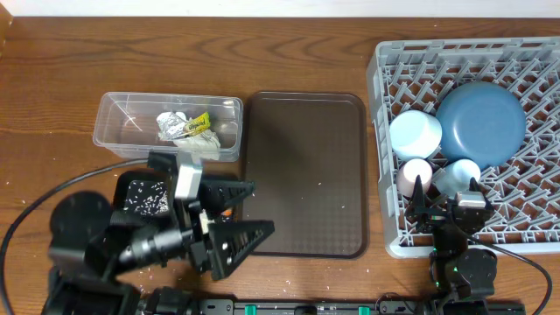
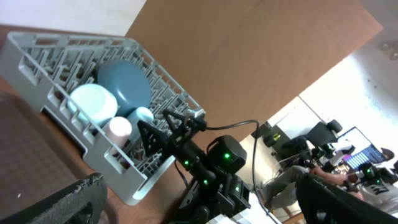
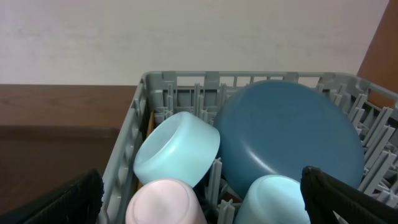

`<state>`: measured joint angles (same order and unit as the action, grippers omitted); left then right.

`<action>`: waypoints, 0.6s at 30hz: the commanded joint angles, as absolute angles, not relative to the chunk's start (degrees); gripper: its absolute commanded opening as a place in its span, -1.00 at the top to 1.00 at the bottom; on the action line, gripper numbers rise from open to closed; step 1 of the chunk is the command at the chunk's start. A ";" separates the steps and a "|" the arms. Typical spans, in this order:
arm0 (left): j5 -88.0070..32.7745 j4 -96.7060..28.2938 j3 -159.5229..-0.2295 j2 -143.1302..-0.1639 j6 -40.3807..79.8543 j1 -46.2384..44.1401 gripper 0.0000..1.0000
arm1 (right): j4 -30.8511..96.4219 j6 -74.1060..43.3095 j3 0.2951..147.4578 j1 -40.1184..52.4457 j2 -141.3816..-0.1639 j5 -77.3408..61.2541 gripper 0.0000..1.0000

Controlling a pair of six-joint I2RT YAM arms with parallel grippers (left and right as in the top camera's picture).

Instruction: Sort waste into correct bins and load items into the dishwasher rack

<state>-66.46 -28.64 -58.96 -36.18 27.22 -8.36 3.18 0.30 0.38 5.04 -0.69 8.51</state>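
Note:
The grey dishwasher rack point(image 1: 534, 52) at the right holds the round blue plate point(image 1: 481, 121), the light-blue bowl point(image 1: 415, 133), the pink cup point(image 1: 413, 173) and the small blue cup point(image 1: 457, 175), all tipped over. My right gripper point(image 1: 446, 194) hovers open over the rack's near edge, just above the two cups point(image 3: 165, 202) point(image 3: 270, 199). The clear tub point(image 1: 114, 109) holds silver foil point(image 1: 171, 125), a green-yellow wrapper point(image 1: 199, 121) and white tissue point(image 1: 206, 140). My left gripper point(image 1: 249, 210) is open and empty beside the black tray point(image 1: 131, 184), which has rice grains point(image 1: 147, 201) in it.
A large brown serving tray point(image 1: 306, 175) lies between the bins and the rack. A black cable loops across the table at the left point(image 1: 35, 210). In the left wrist view the rack point(image 2: 37, 50) and the right arm point(image 2: 214, 158) show beyond my fingers.

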 commanded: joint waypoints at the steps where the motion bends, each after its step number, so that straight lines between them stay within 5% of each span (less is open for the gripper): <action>1: -66.81 -28.64 -57.19 -33.15 27.68 -8.62 -0.97 | 3.44 0.95 0.32 4.80 -0.27 8.14 -0.98; 18: -56.23 -27.92 -25.82 -13.85 27.73 -8.60 -0.98 | 3.44 0.95 0.32 4.80 -0.27 8.14 -0.98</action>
<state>-59.00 -28.23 -28.42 -16.45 27.24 -8.38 3.20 0.32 0.38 5.04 -0.67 8.36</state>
